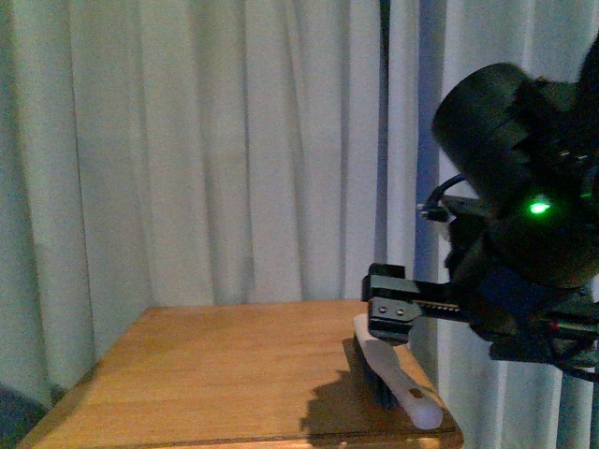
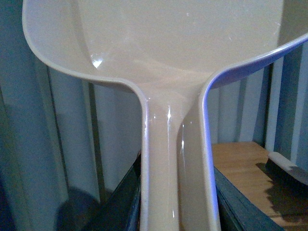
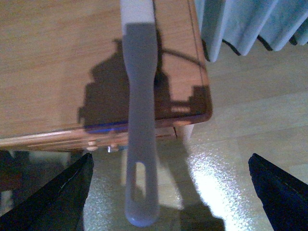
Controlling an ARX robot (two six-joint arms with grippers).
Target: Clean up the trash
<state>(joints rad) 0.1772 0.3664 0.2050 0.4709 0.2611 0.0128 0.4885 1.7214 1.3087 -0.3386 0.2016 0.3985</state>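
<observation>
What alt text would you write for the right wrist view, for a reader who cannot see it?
A pale brush handle lies on a wooden table and sticks out past its edge over the floor. The right gripper is open, its fingers far apart on either side, not touching it.

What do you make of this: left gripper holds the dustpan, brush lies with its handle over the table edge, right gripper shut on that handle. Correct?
No: the right gripper is open, fingers apart either side of the brush handle without touching it, as the right wrist view shows. The left gripper does hold the dustpan, and the handle does overhang the table edge.
</observation>
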